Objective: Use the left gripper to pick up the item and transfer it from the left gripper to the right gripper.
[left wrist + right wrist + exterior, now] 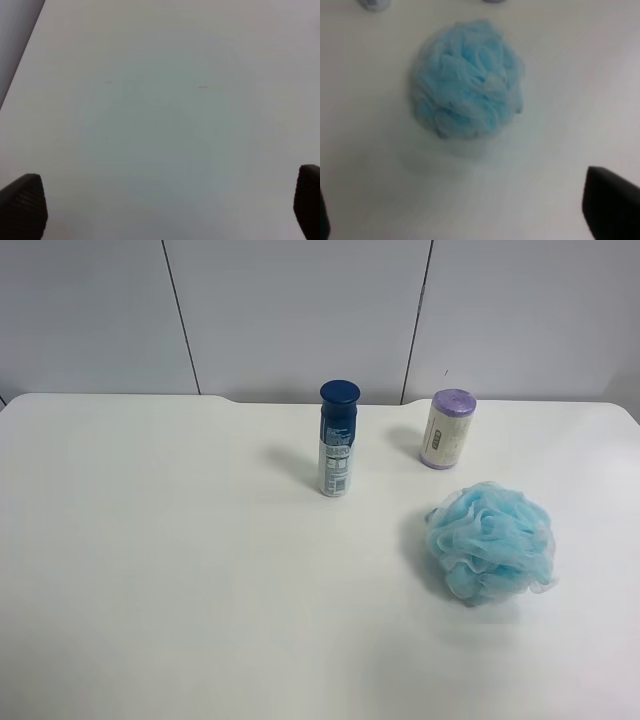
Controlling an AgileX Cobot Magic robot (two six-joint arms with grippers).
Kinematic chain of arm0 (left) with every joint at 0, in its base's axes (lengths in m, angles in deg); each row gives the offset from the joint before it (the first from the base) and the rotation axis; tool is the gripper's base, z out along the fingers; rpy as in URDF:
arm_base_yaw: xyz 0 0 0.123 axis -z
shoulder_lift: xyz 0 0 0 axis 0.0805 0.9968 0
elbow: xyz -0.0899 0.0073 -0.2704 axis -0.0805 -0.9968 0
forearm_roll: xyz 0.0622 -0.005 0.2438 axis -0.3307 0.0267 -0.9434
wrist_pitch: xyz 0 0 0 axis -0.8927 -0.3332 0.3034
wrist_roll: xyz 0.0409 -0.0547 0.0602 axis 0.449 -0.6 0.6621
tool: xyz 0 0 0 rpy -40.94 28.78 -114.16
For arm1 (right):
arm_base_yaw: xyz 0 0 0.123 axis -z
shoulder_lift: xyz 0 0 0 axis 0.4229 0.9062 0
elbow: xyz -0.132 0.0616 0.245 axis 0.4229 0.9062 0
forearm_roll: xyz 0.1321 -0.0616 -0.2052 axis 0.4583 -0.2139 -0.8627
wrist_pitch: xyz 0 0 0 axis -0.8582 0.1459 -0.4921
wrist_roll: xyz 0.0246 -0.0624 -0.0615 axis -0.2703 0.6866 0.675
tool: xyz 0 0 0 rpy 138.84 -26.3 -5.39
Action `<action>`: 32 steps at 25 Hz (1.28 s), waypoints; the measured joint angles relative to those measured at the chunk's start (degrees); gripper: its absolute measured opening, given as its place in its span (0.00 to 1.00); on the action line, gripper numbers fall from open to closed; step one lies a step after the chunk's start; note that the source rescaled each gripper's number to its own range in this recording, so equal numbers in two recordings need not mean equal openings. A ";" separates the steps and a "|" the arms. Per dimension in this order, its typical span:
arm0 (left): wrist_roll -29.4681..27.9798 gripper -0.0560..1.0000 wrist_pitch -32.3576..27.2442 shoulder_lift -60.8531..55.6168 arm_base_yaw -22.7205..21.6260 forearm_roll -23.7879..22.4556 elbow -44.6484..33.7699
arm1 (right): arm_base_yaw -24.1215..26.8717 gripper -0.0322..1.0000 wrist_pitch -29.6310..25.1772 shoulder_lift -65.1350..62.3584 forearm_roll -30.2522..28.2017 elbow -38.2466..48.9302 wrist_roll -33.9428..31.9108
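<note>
The light-blue mesh pouf (491, 542) lies on the white table (180, 570) toward the exterior high view's right. It also shows in the right wrist view (468, 79), blurred, ahead of the right gripper (465, 210). That gripper is open and empty, with one black fingertip (612, 207) at each side of the picture. The left gripper (165, 205) is open and empty over bare table, its black fingertips (22, 205) wide apart. The pouf is not in the left wrist view. Neither arm shows in the exterior high view.
A spray bottle with a dark-blue cap (338, 438) stands upright at the table's middle back. A cream canister with a purple lid (447, 429) stands behind the pouf. A grey panelled wall runs behind the table's far edge (300, 400).
</note>
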 joint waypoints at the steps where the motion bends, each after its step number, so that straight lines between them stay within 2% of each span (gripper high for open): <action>1: 0.00 1.00 0.00 0.00 0.00 0.00 0.00 | 0.00 1.00 0.00 -1.76 -0.11 0.57 -0.17; 7: 0.00 1.00 0.00 0.00 0.00 0.00 0.00 | 0.00 1.00 2.31 -8.23 -2.99 3.59 -1.62; 15: 0.00 1.00 0.00 0.00 0.00 0.00 0.00 | 0.00 1.00 8.04 -8.30 -5.18 5.76 -2.19; 26: 0.00 1.00 0.00 0.00 -0.05 0.00 0.00 | 0.90 1.00 8.30 -8.30 -5.50 5.76 -2.68; 32: 0.02 1.00 0.00 0.00 -2.12 0.00 0.00 | 2.89 1.00 8.30 -8.30 -5.50 5.76 -2.68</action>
